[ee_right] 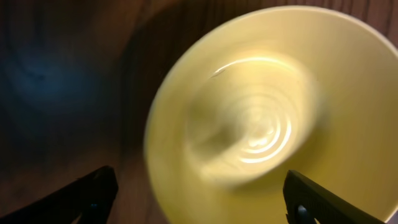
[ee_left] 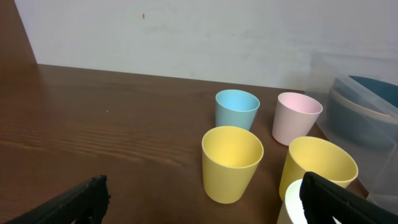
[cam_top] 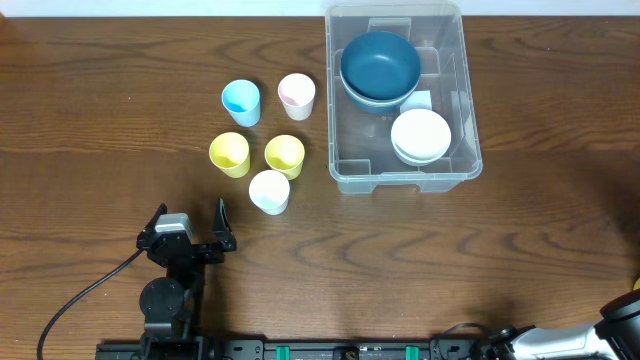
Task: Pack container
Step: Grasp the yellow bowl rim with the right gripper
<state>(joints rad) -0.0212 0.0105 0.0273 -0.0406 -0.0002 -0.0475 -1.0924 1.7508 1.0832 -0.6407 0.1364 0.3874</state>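
The clear plastic container (cam_top: 455, 160) stands at the back right of the table. It holds stacked dark blue bowls (cam_top: 380, 65) and stacked white bowls (cam_top: 420, 135). Its wall also shows at the right edge of the left wrist view (ee_left: 379, 168). My left gripper (cam_top: 190, 213) is open and empty near the front left, just short of the cups; it also shows in the left wrist view (ee_left: 202, 210). My right gripper (ee_right: 199, 190) is open above a blurred pale yellow bowl (ee_right: 267, 118), its fingers on either side of the rim. In the overhead view only part of the right arm (cam_top: 625, 315) shows.
Several small cups stand left of the container: blue (cam_top: 240, 101), pink (cam_top: 296, 96), two yellow (cam_top: 229, 153) (cam_top: 284, 154) and white (cam_top: 269, 191). In the left wrist view the nearest yellow cup (ee_left: 231, 162) is straight ahead, and the white cup's rim is behind the right finger.
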